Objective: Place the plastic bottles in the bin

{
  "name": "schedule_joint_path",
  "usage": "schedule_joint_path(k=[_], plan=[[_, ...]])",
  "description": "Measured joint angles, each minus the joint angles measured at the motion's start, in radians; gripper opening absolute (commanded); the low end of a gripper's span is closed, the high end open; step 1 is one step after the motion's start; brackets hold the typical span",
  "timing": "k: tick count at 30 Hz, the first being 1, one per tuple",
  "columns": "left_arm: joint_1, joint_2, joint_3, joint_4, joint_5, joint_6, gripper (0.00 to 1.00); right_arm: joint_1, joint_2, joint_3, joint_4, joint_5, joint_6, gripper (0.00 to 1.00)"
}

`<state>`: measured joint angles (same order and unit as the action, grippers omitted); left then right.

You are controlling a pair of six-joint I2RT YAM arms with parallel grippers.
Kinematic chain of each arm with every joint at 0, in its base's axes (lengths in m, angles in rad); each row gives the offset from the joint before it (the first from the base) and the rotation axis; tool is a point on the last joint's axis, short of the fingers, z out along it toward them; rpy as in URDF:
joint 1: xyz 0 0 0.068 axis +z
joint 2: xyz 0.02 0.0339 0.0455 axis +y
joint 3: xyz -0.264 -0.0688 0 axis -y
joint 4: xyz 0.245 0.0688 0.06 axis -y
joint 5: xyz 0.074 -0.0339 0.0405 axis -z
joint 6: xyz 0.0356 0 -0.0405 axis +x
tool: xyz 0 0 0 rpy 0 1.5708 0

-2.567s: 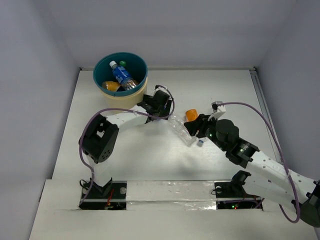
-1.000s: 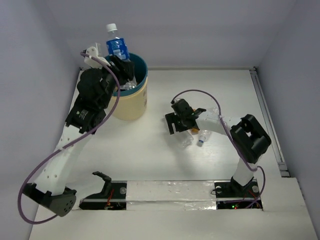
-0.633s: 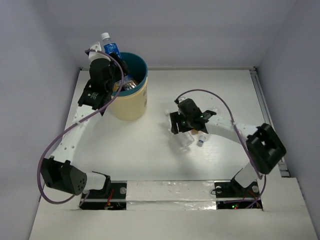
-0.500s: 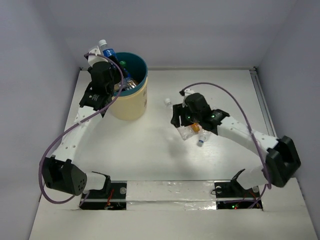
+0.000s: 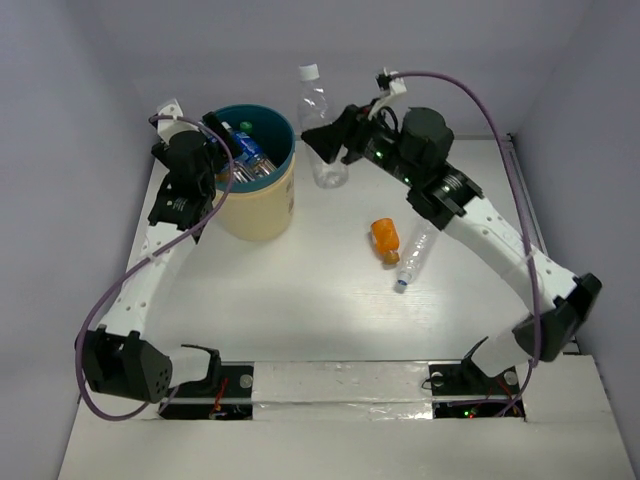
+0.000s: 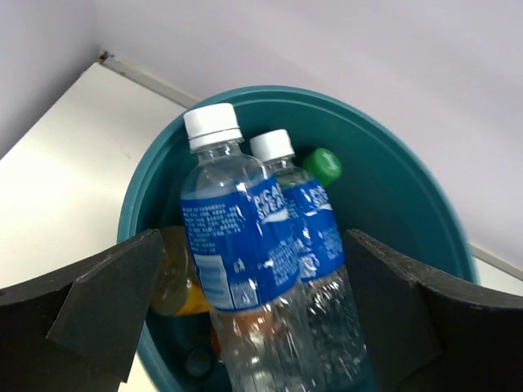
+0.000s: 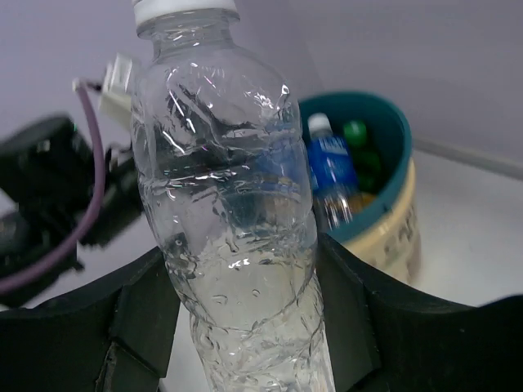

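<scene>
The bin [image 5: 262,212] stands at the back left, its teal rim also in the left wrist view [image 6: 384,159]. My left gripper [image 5: 218,152] is open over its left rim. Between the spread fingers [image 6: 106,306] a blue-labelled bottle [image 6: 237,253] leans in the bin beside a second one [image 6: 309,237], an orange bottle [image 6: 176,282] and a green cap [image 6: 324,165]. My right gripper [image 5: 338,135] is shut on a plain clear bottle [image 5: 320,130], held upright in the air right of the bin [image 7: 384,163]. That bottle [image 7: 229,220] fills the right wrist view.
An orange bottle [image 5: 384,237] and a plain clear bottle [image 5: 417,256] lie side by side on the white table right of centre. Grey walls close the back and sides. The left arm's purple cable hangs along the bin's left side.
My left gripper lowered the blue-labelled bottle into the bin and opened. My right gripper lifted a clear bottle off the table and carried it up and back towards the bin.
</scene>
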<state>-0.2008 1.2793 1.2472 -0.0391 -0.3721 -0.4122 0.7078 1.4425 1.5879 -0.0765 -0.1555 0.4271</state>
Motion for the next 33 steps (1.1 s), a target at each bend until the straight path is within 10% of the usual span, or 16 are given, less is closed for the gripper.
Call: schedule_joint_path(k=[8, 18, 33], plan=[[-0.002, -0.267, -0.174, 0.03, 0.185, -0.058, 0.65, 0.009, 0.378, 0.378, 0.066, -0.011, 0.067, 0.58], [-0.156, -0.541, -0.483, 0.011, 0.33, -0.181, 0.08, 0.029, 0.711, 0.734, 0.033, -0.003, 0.113, 0.66], [-0.533, -0.498, -0.665, 0.024, 0.196, -0.353, 0.22, 0.06, 0.739, 0.708, -0.003, 0.06, 0.077, 0.87]])
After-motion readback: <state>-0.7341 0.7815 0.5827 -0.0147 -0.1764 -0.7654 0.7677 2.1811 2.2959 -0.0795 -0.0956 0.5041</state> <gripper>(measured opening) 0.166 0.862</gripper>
